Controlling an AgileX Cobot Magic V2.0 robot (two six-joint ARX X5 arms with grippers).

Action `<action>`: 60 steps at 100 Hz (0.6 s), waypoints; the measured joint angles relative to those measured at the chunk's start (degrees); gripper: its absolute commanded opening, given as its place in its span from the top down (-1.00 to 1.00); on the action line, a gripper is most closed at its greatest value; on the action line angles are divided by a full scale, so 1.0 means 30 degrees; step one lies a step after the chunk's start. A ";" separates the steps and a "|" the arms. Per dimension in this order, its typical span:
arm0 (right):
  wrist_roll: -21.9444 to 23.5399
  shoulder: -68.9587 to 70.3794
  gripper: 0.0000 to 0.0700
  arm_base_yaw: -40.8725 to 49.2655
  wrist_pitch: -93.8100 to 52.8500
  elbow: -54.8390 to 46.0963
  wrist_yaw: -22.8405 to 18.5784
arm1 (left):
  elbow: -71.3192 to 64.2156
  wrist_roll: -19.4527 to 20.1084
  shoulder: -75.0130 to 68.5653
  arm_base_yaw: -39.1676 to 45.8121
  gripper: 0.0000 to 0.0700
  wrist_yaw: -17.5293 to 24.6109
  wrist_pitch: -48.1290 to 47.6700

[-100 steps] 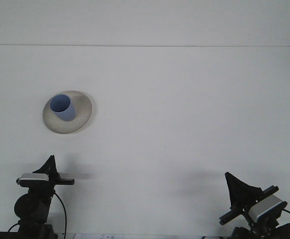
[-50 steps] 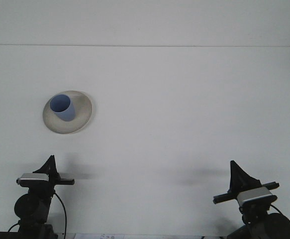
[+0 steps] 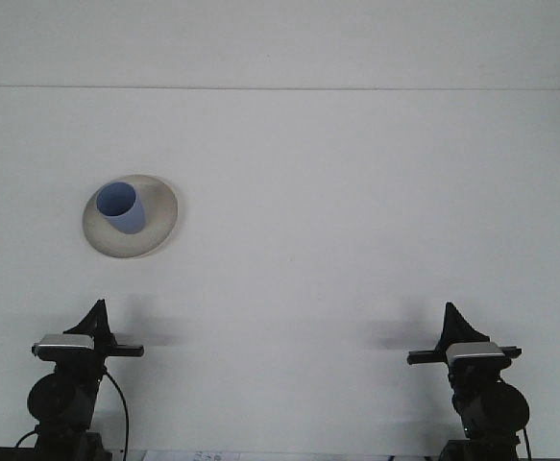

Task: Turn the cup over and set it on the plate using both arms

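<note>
left gripper (image 3: 97, 309): down at the near edge of the table on the left side, tips pointing away from the camera. They look like one dark wedge from here, so can't tell how far apart the fingers are. Nothing in them that I can see.
right gripper (image 3: 450, 313): same deal on the right side, a dark pointed wedge sitting level. Honestly can't tell the gap on this one either.
arms: both parked low at the bottom of the frame, well apart from each other and well short of the dishes.
cup (image 3: 121, 207): blue, standing upright with the open mouth facing up, sitting on the plate, a bit left of its middle.
plate (image 3: 159, 216): pale, round, on the left half of the table, up beyond the left arm.
table (image 3: 356, 211): plain white.
</note>
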 measured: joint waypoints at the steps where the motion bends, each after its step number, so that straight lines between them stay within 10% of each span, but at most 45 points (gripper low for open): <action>1: 0.0007 0.0000 0.99 -0.0015 -0.0015 0.0000 0.0073 | 0.0000 0.0000 0.0000 -0.0007 0.96 0.0000 0.0007; 60: 0.0160 -0.0007 0.99 -0.0197 0.0219 0.0000 0.0240 | 0.0000 0.0000 0.0000 0.0000 0.96 0.0000 0.0000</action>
